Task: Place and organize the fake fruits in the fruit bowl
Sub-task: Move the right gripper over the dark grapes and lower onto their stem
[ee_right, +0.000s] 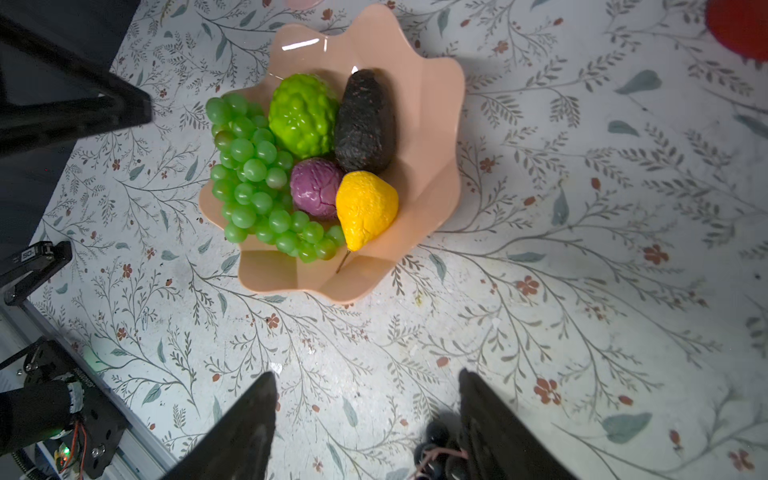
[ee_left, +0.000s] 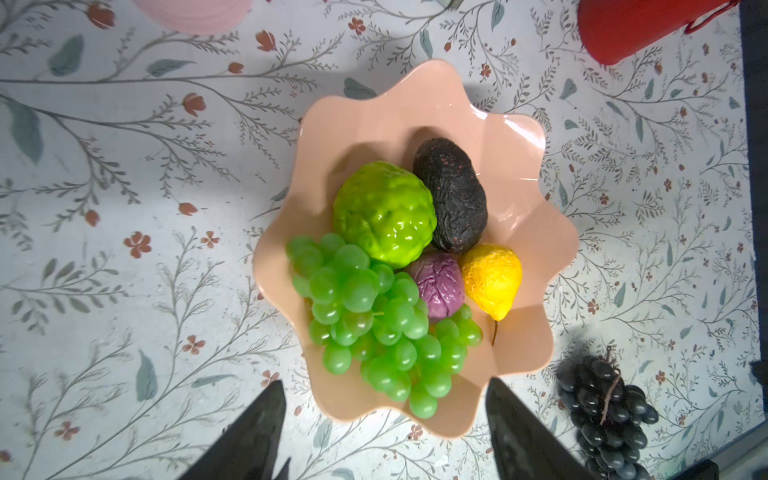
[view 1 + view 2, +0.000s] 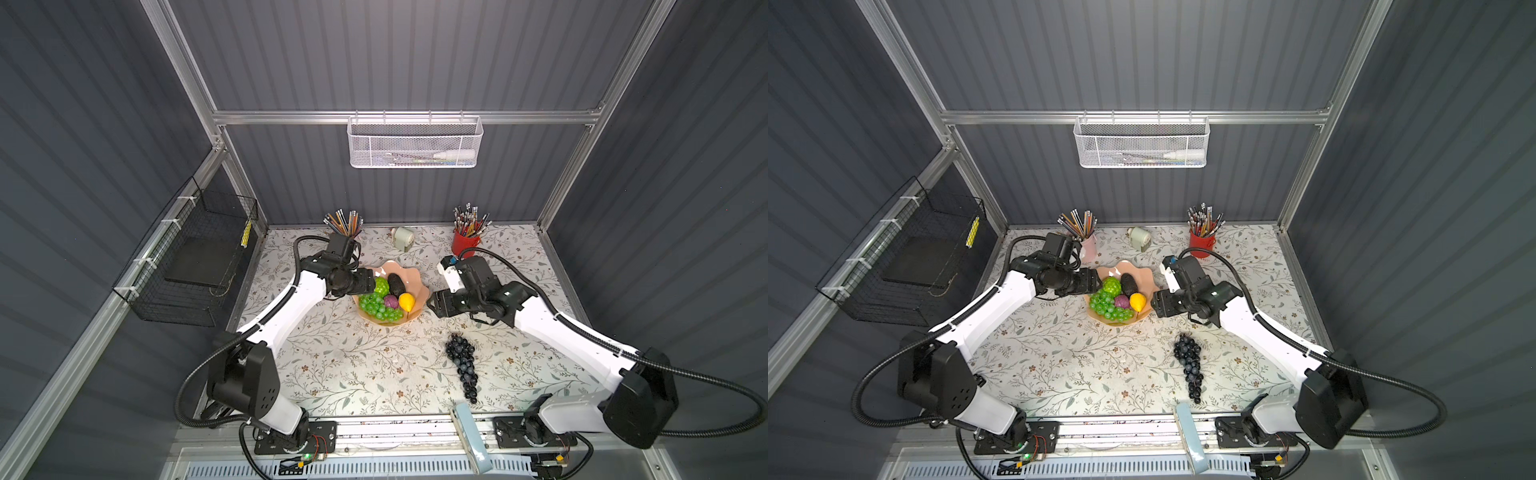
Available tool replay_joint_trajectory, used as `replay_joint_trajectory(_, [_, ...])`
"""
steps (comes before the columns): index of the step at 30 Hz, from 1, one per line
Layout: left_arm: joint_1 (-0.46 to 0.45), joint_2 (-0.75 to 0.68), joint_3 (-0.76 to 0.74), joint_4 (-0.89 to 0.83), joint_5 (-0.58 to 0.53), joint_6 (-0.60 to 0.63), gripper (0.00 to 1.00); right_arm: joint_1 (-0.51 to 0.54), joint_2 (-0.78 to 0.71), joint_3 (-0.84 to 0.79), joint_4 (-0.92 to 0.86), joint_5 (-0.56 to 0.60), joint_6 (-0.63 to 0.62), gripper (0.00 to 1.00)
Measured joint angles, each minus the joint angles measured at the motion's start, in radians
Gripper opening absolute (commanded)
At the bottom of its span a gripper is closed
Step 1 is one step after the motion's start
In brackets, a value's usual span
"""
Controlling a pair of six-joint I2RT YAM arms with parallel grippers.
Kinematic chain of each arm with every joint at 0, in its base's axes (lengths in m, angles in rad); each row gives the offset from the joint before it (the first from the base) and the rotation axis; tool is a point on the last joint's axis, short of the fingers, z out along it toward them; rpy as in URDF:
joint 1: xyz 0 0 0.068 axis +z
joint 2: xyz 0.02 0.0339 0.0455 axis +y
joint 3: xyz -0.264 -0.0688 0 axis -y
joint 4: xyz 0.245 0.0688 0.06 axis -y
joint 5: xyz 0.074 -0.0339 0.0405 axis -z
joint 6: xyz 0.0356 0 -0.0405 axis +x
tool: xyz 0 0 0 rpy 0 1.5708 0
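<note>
Left tool [image 2: 384, 382] and right tool [image 1: 366, 374] gape wide, empty, above the floral table [image 3: 353, 374] inside grey ribbed walls [image 3: 395, 62].

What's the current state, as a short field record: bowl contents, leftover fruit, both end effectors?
container: fruit bowl
inside: green grape bunch, bumpy lime-green ball, dark avocado, purple ball, yellow fruit
outside: dark grape bunch, on the table
left end effector: open, empty, over the bowl's rim
right end effector: open, empty, over the table beside the bowl
left to place: one fruit

Table [image 3: 332, 365] bears bowl [image 3: 412, 275], dark grapes [image 3: 461, 365], red cup [image 3: 465, 246].
</note>
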Motion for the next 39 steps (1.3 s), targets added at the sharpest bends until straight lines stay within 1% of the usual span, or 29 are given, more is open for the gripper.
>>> replay_joint_trajectory(3, [0.0, -0.046, 0.0, -0.017, -0.007, -0.002, 0.76, -0.028, -0.043, -0.045, -0.048, 0.006, 0.02, 0.7])
replay_joint_trajectory(7, [0.0, -0.074, -0.027, -0.008, -0.004, -0.018, 0.76, -0.036, -0.105, -0.123, -0.117, 0.019, 0.053, 0.69])
replay_joint_trajectory(11, [0.0, -0.084, -0.07, 0.003, 0.005, -0.036, 0.76, -0.038, -0.167, -0.2, -0.179, 0.019, 0.087, 0.67])
replay_joint_trajectory(14, [0.0, -0.084, -0.083, 0.011, 0.008, -0.039, 0.76, -0.037, -0.173, -0.208, -0.227, 0.029, 0.085, 0.65])
replay_joint_trajectory(16, [0.0, -0.084, -0.087, 0.021, 0.011, -0.039, 0.76, -0.034, -0.151, -0.198, -0.252, 0.047, 0.075, 0.62])
replay_joint_trajectory(18, [0.0, -0.084, -0.089, 0.027, 0.016, -0.039, 0.76, -0.021, -0.106, -0.171, -0.274, 0.072, 0.061, 0.62])
replay_joint_trajectory(25, [0.0, -0.096, -0.127, 0.067, 0.024, -0.047, 0.78, 0.092, 0.086, -0.051, -0.303, 0.192, -0.005, 0.61])
replay_joint_trajectory(29, [0.0, -0.108, -0.141, 0.075, 0.024, -0.056, 0.78, 0.114, 0.133, -0.049, -0.312, 0.241, -0.038, 0.57])
replay_joint_trajectory(32, [0.0, -0.109, -0.141, 0.085, 0.025, -0.061, 0.78, 0.117, 0.16, -0.037, -0.325, 0.273, -0.063, 0.57])
replay_joint_trajectory(39, [0.0, -0.109, -0.141, 0.096, 0.032, -0.063, 0.78, 0.127, 0.211, -0.018, -0.32, 0.315, -0.113, 0.55])
